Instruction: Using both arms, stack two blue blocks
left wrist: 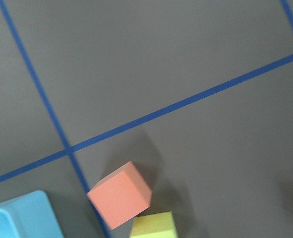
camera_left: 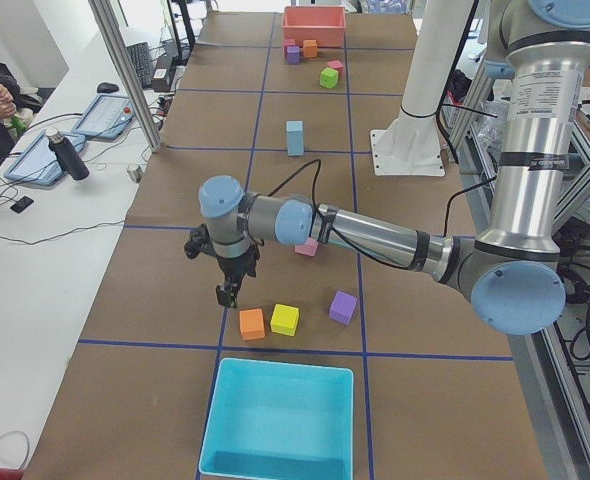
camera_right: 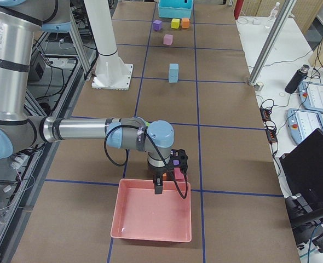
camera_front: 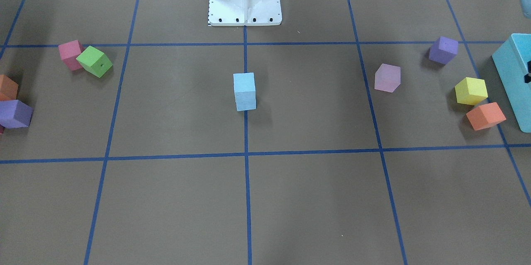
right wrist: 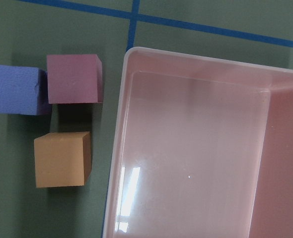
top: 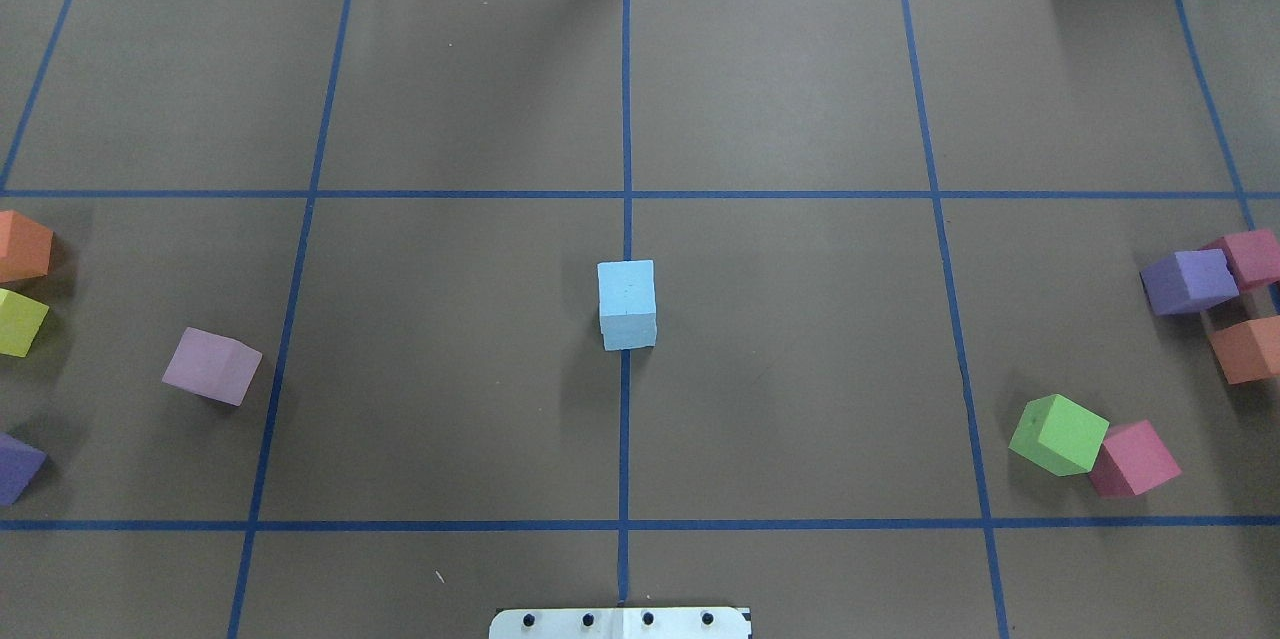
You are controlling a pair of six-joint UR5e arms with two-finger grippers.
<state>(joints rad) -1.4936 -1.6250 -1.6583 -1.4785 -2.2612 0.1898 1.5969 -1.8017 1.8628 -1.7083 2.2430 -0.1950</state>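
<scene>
Table [top: 800, 369]: brown paper cover, blue tape grid.

Left arm [camera_left: 375, 235]: reaches out over its end of the table, wrist pointing down. Left claw [camera_left: 225, 295] hangs well above the paper. It shows only in the side view, but its fingers are parted. Nothing is seen between them.

Right arm [camera_right: 85, 130]: reaches out over the opposite end, wrist pointing down. Right claw [camera_right: 158, 189] hangs over the rim of the pink tray [camera_right: 150, 213] on the side facing the table's middle. It also shows only from the side, but it is open.

Turquoise box [camera_left: 275, 420]: near the left claw, on the side away from the table's middle.

Blue blocks [top: 627, 304]: one sits squarely on the other, upright on the centre tape line. The stack is well apart from both claws and lies between them.

Near the left claw: orange cube [camera_left: 252, 323] well below the fingertips, yellow cube [camera_left: 285, 319] close to it, purple cube [camera_left: 343, 306] a little further off.

Under the right claw's camera, beside the tray: violet cube [right wrist: 15, 89] touching a dark pink cube [right wrist: 72, 78], tan cube [right wrist: 61, 158] apart from them.
</scene>
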